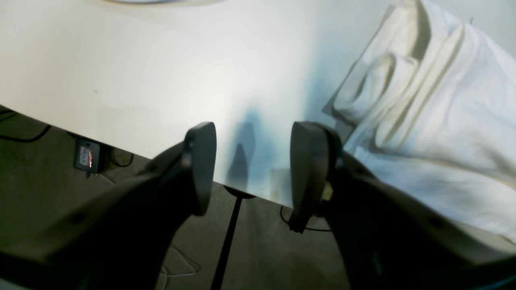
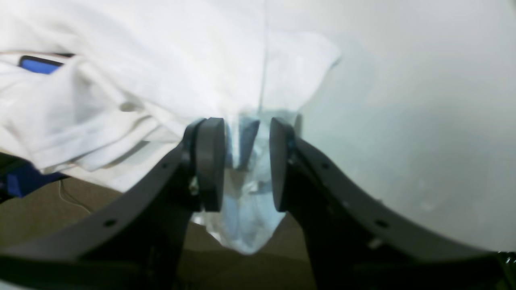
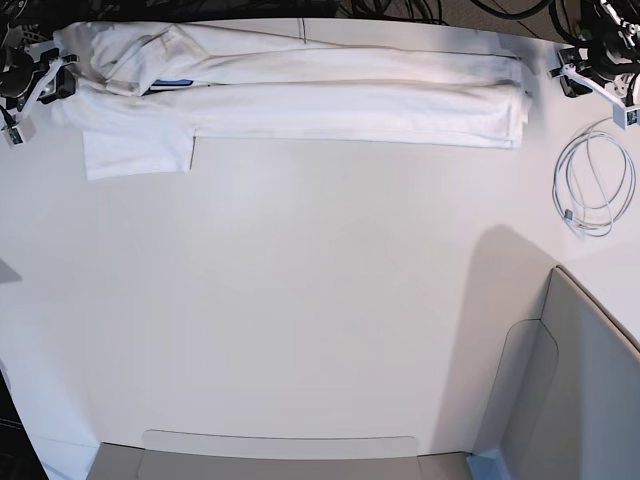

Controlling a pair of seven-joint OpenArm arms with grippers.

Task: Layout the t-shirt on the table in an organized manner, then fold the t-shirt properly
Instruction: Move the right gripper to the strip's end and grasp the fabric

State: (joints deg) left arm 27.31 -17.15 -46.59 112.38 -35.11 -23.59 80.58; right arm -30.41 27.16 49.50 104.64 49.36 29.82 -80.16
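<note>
While the t-shirt [image 3: 300, 95] lies folded into a long narrow band across the top of the base view, we see it running from the upper left almost to the upper right, with one sleeve [image 3: 135, 150] spread flat below the band at its left end. A sliver of blue print [image 3: 172, 83] peeks out between the folds near that end. The table [image 3: 300, 300] fills most of the frame beneath it, plain and white.

We find the right gripper [image 2: 246, 161] at the upper left corner of the base view, at the shirt's left end. In its wrist view the two dark fingers [image 2: 209, 161] stand parted, with a bit of pale cloth hanging loose in the gap between them; neither pad presses on it, so we call this gripper open and holding nothing.

We find the left gripper [image 1: 252, 165] at the upper right corner of the base view, just beyond the shirt's right end. In its wrist view the fingers [image 1: 199, 165] are spread wide over the table's edge, with bare tabletop between them and the folded cloth off to the right of the frame, not touching

A coiled white cable [image 3: 590, 185] lies at the right side, and a grey bin [image 3: 560, 390] sits in the lower right corner
</note>
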